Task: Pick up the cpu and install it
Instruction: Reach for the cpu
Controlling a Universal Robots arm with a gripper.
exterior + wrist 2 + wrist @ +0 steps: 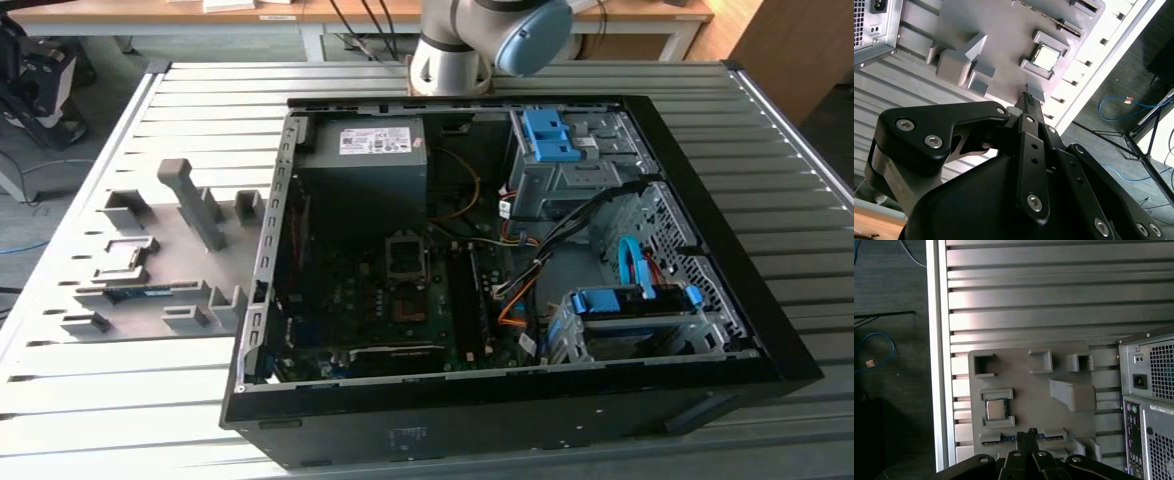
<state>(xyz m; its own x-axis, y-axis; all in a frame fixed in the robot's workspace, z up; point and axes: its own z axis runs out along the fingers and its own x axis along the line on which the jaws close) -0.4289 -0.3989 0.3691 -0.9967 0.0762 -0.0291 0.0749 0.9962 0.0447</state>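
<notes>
Robot gripper (pixel 1027 432) is hanging over a grey fixture plate (pixel 1019 385) that is lying on a slatted metal table (pixel 1029 290), beside an open computer case (pixel 467 430). Its two black fingers (pixel 1021 442) are pressing together at the tips and are carrying nothing.

The cpu (pixel 995 410), a small square chip with a dull silver face, is sitting flat in a raised holder on the plate, between two low walls. In the first wrist view it is lying near the fingertips but apart from them. A long memory stick (pixel 996 440) is resting in a slot on the same plate, with the fingertips showing just over it.

In the exterior view, the case is lying on its side with its board exposed. The dark square socket (pixel 404 255) near the board's middle is looking unfilled, though that is hard to tell.

The work appears to be standing at the pick-up step, with the chip not yet touched. A grasp would seemingly call for the fingers parting first, then centring squarely over the chip's free edges, clear of the holder walls and the memory stick.
</notes>
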